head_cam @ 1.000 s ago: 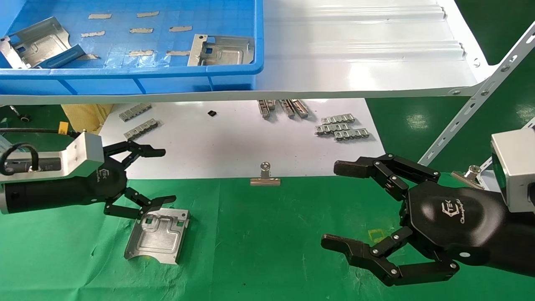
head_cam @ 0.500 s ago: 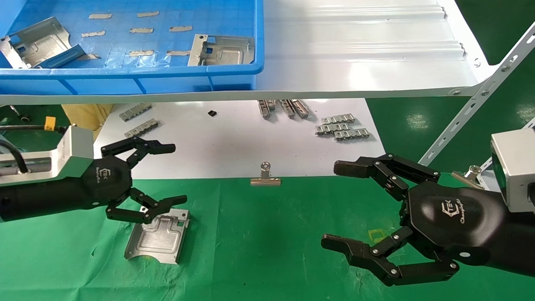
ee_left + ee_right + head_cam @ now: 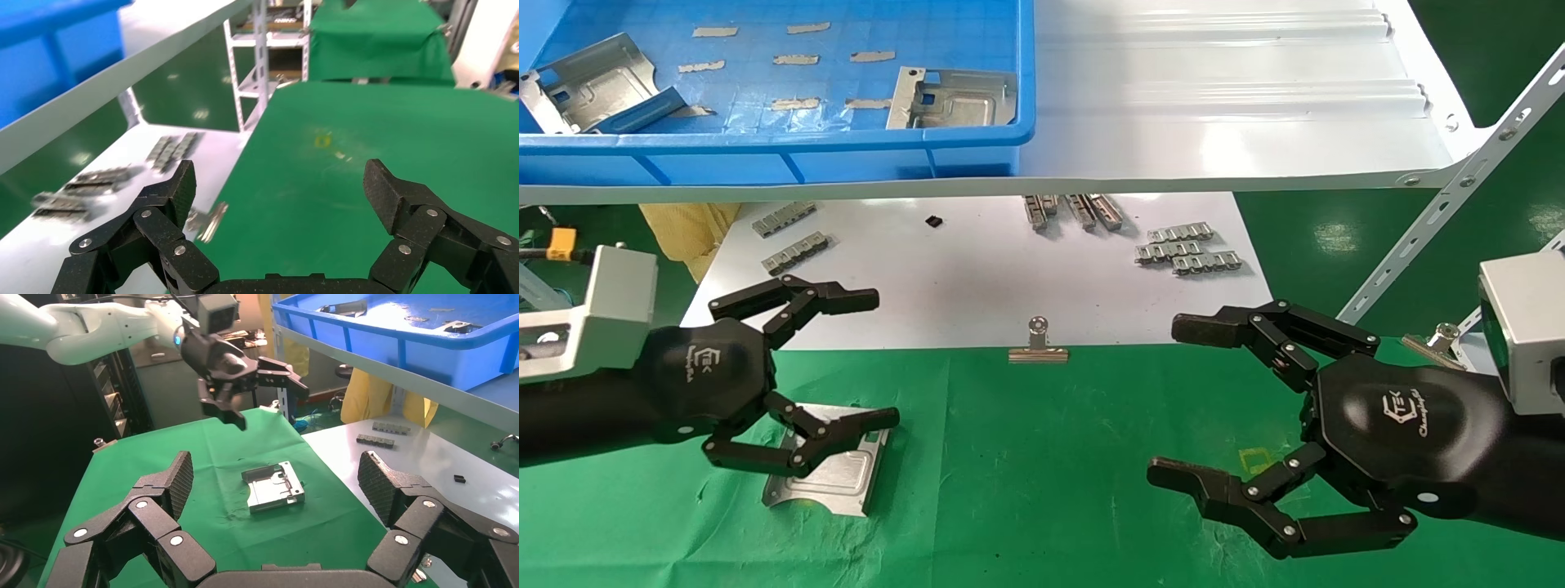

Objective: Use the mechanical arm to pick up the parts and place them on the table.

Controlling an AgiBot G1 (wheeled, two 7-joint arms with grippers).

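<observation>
Green cloth table, wrinkled, fills the near field; white tabletop butts against its far edge, glossy white shelf above that.

Near: my right gripper sits parked high over the cloth on the right side, fingers spread wide, holding nothing. A small yellow square outline is on the cloth between its fingers.

My left gripper is over the left part of the cloth, fingers open, nothing in them. Right wrist view shows it raised clear above the cloth. One part lies flat on the cloth below my lower fingers, concave edge toward me; from the head view the fingers overlap its far edge, but the right wrist view shows the plate lying alone with a gap to the hand.

Mid: a silver binder clip lies at the cloth/tabletop seam, between the two hands and apart from both. The left wrist view shows it too.

Farther: grey link strips on the white tabletop, one group left, one group right.

Far: blue bin on the shelf, left side. Two more parts inside, one at the left end, one near the right wall.
</observation>
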